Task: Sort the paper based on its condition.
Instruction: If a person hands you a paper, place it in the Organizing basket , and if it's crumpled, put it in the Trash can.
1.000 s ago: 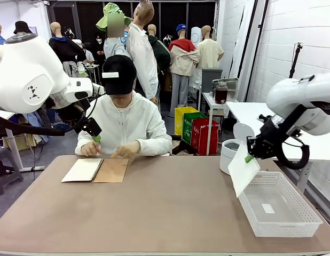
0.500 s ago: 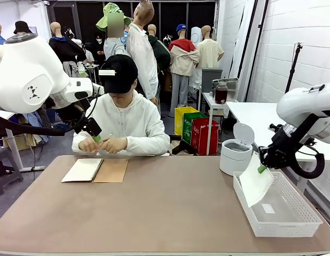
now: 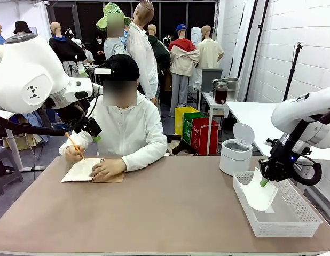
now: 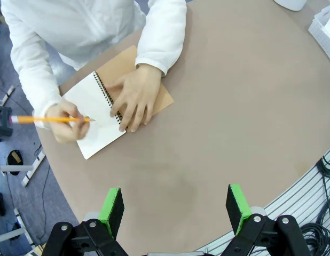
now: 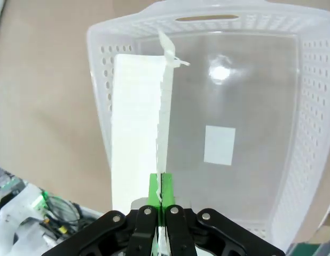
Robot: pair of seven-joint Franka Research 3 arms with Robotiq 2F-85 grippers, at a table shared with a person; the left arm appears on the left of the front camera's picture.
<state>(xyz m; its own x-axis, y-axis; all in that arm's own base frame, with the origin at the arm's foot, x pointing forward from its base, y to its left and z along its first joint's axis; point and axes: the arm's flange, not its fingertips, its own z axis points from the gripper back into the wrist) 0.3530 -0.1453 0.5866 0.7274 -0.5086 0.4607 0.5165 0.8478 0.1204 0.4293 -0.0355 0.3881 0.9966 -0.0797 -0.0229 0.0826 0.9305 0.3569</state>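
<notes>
A thin white sheet of paper point(image 3: 259, 195) hangs into the white mesh basket point(image 3: 301, 218) at the table's right, its lower edge inside the basket. My right gripper point(image 3: 264, 182) is shut on the sheet's top edge, just above the basket. From the right wrist the paper point(image 5: 138, 128) shows its broad white face, with a ragged, folded edge running from the pinched green pads point(image 5: 154, 188) down toward the basket floor point(image 5: 250, 101). My left gripper point(image 4: 174, 204) stands open, high over the table's near left with nothing between its fingers; in the front view it point(image 3: 94, 133) hovers in front of the person.
A person at the far left writes with a pencil point(image 3: 74, 144) in a spiral notebook point(image 3: 83, 170), one hand flat on it. A small white label point(image 5: 219, 144) lies on the basket floor. A white lidded bin point(image 3: 236, 154) stands behind the basket.
My right gripper has carried the paper rightward and down, from above the basket's left rim into the basket. The person has leaned forward and started writing in the notebook.
</notes>
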